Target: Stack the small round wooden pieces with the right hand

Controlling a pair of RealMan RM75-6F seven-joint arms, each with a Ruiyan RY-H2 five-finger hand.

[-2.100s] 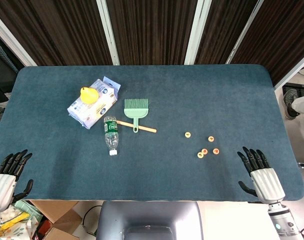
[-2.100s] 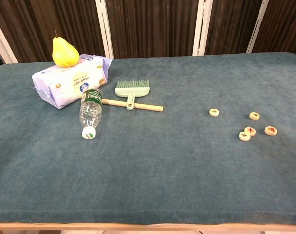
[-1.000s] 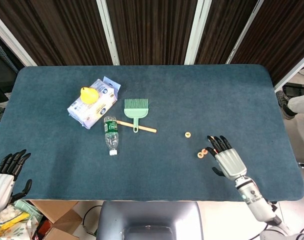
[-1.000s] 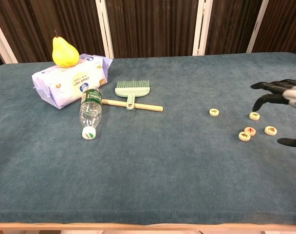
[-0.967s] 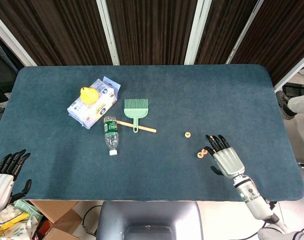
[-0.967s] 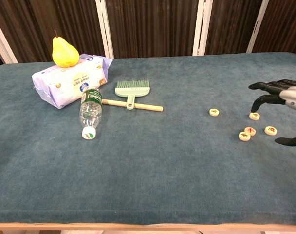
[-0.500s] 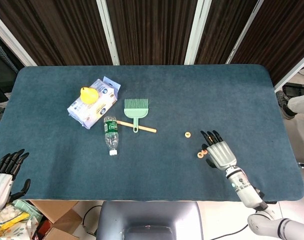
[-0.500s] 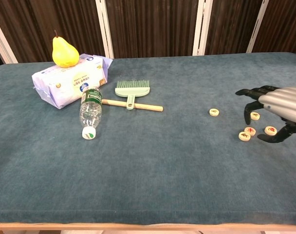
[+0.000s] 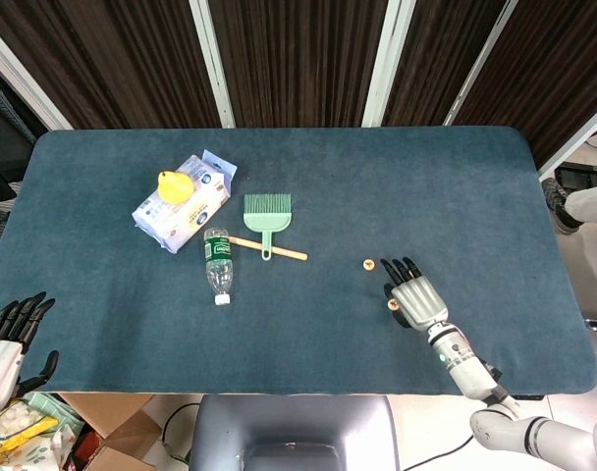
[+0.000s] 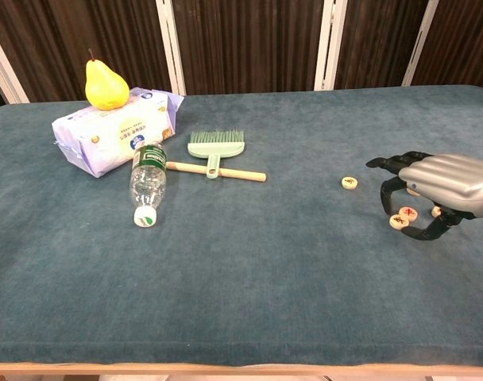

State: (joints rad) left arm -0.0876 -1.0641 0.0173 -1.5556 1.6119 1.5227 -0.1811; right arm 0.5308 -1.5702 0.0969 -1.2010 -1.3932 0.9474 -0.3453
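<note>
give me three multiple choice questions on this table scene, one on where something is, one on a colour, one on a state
1. Where is the yellow pear?
A. on top of the white wipes pack
B. beside the round wooden pieces
C. on the bare blue table

2. What colour is the head of the small brush with the wooden handle?
A. red
B. light green
C. black

3. How does the clear plastic bottle with the green label lie?
A. upright, cap on
B. upright, cap off
C. on its side, cap on

Answers:
1 A: the chest view shows the pear resting on the wipes pack at the far left.
2 B: the bristles and head are pale green in both views.
3 C: the bottle lies flat on the cloth with its white cap pointing toward the near edge.
</note>
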